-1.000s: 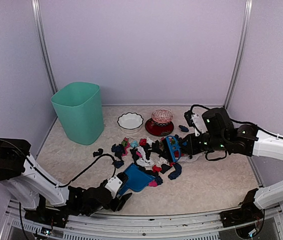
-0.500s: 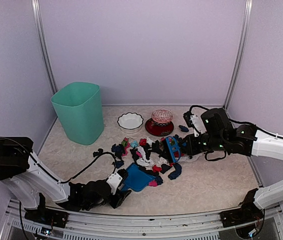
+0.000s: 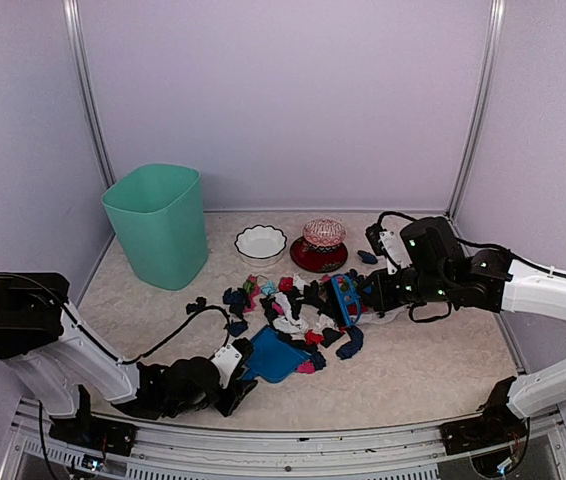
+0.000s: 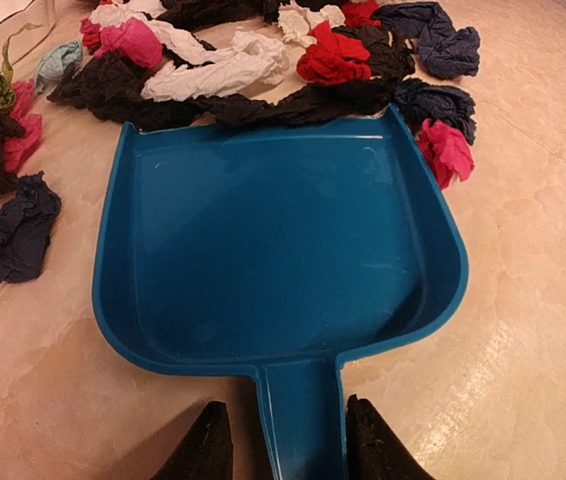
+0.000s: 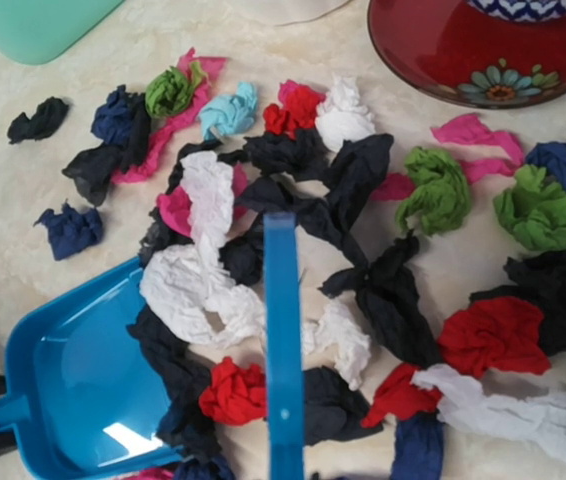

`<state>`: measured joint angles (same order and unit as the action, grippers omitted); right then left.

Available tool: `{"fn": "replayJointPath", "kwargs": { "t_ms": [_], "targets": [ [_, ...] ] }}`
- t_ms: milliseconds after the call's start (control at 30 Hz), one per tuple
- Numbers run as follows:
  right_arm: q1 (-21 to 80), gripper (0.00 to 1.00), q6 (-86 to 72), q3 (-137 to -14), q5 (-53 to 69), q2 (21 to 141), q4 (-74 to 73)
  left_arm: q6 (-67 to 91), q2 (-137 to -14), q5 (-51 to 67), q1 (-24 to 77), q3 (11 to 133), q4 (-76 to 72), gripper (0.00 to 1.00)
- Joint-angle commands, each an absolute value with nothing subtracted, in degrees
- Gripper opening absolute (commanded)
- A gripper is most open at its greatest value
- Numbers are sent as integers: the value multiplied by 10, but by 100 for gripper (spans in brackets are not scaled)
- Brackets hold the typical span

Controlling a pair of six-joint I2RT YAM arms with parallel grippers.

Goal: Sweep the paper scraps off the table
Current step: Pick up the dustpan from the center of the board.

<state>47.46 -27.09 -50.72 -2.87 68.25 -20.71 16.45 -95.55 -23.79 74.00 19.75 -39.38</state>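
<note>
The paper scraps (image 3: 293, 312) lie in a loose heap mid-table, mostly black with red, white, pink, green and blue wads; they also show in the right wrist view (image 5: 373, 260) and along the pan's front lip (image 4: 223, 70). A blue dustpan (image 3: 275, 358) lies flat, its mouth against the heap. Its tray (image 4: 273, 240) holds no scraps. My left gripper (image 4: 288, 455) is open, jaws either side of the pan's handle (image 4: 298, 420); a gap shows on the left side. My right gripper (image 3: 365, 297) is shut on the blue brush (image 5: 283, 340), which stands over the heap.
A green bin (image 3: 158, 225) stands at the back left. A white bowl (image 3: 261, 243) and a red plate (image 5: 443, 60) with a pink dish on it sit behind the heap. Stray wads (image 3: 367, 257) lie at the left (image 3: 195, 305) and behind the right arm.
My left gripper has barely moved, but its jaws have begun to close around the dustpan's handle. The right arm and brush have barely moved.
</note>
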Motion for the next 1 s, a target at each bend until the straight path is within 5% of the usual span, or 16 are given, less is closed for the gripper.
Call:
{"fn": "replayJointPath", "kwargs": {
  "t_ms": [0,400,533,967],
  "targets": [
    [470,0,-274,-511,-35,679,-211,166,-955,-224,736,193,-404,36],
    [470,0,-280,-503,-35,674,-208,163,-937,-232,744,188,-411,21],
    [470,0,-284,-501,-33,674,-206,156,-935,-238,757,192,-410,0],
    [469,0,-280,-528,-36,671,-223,171,-868,-284,784,185,-356,0]
  ]
}}
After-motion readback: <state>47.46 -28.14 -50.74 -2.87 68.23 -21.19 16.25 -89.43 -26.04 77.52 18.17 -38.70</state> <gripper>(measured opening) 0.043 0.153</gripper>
